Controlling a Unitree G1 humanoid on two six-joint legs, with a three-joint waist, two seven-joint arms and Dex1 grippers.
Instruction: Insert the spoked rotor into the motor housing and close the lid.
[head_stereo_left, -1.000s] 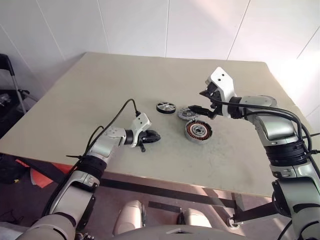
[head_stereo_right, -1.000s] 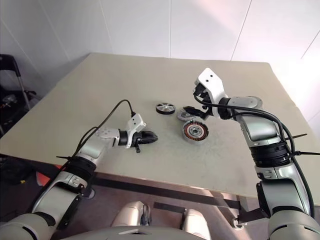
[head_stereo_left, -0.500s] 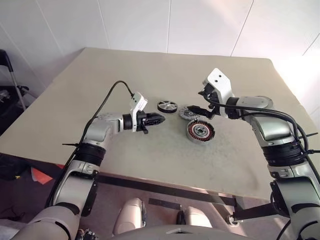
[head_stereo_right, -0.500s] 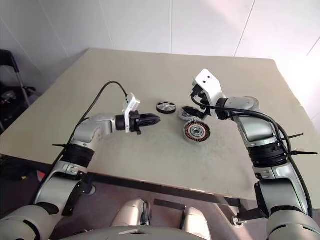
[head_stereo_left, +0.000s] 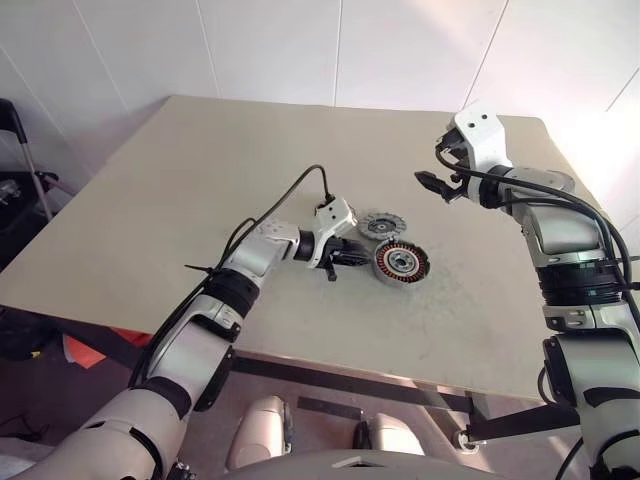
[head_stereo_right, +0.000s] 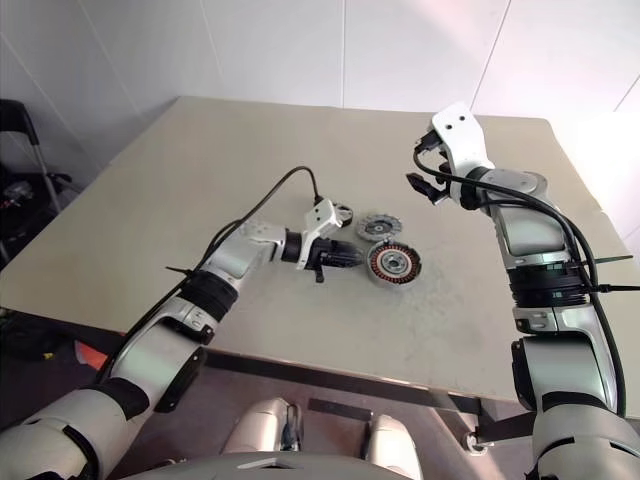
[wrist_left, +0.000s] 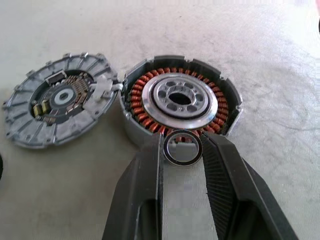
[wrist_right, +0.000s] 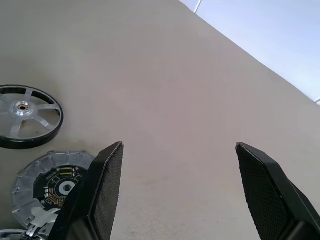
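A beige table (head_stereo_left: 200, 190) seen from above the robot's arms holds three small motor parts close together near its middle. The motor housing (wrist_left: 181, 100), a shallow round cup ringed with copper-coloured windings, sits nearest the robot. Touching its rim on the far left side lies the lid (wrist_left: 59, 104), a ribbed grey disc resting with its circuit side up. The spoked rotor (wrist_right: 26, 122), a flat black wheel with silver spokes, lies just left of the lid, slightly farther from the robot, partly hidden behind the left gripper's white wrist. The left gripper (wrist_left: 183, 149) reaches in low from the left, its tips right at the housing's near rim, and its two black fingers are pinched on a small metal ring (wrist_left: 182, 148) held upright between them. The right gripper (wrist_right: 175, 190) hovers well above the table, off to the right of the parts, jaws spread wide and holding nothing. The rotor lies to the left of that empty gripper and below it; being free, the right arm looks better placed to fetch it.
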